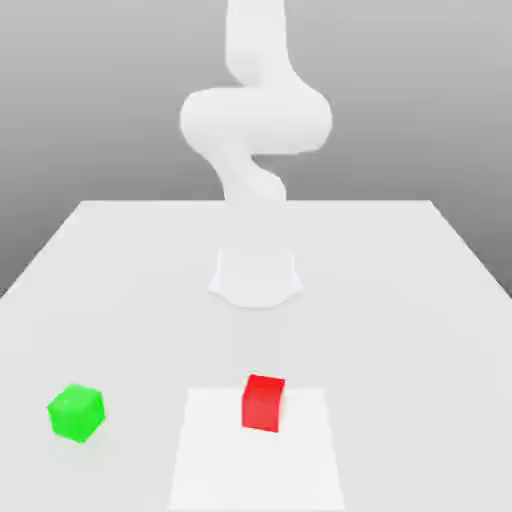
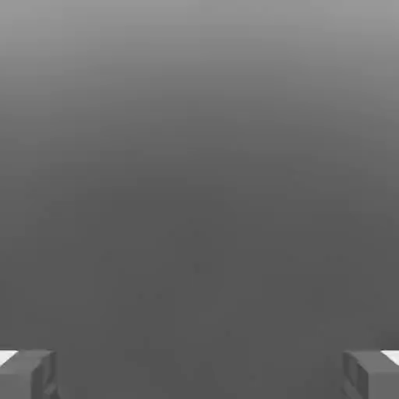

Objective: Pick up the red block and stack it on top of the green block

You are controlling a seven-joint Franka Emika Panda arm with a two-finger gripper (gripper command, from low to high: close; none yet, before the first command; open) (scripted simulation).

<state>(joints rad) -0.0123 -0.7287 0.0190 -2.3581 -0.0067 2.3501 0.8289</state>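
Exterior view, left to right. Green block (image 1: pixel 76 411) on the white table (image 1: pixel 110 290), near edge, far over to the exterior view's left, turned so one corner faces the camera. Sits alone, nothing touching it. Red block (image 1: pixel 263 402) near the middle, slightly to the exterior view's right of centre, resting on a paler square patch (image 1: pixel 300 460) of the tabletop — well apart from the green one, about level with it in depth. Not stacked; both flat on the surface. Behind the red block, farther back on the table, round white base (image 1: pixel 255 278) of the arm (image 1: pixel 255 120), with the white links curling upward and out past the top of the frame. Arm nowhere near either block.

Hand view, by contrast: plain grey backdrop, shading from lighter to darker, no table and no blocks in sight. Gripper (image 2: pixel 199 374) seen as two grey fingertips (image 2: pixel 27 374) at opposite corners of the picture — spread wide apart, nothing between them, nothing pinched.

Blocks and table surface legible from the exterior camera; finger spacing legible from the hand camera.
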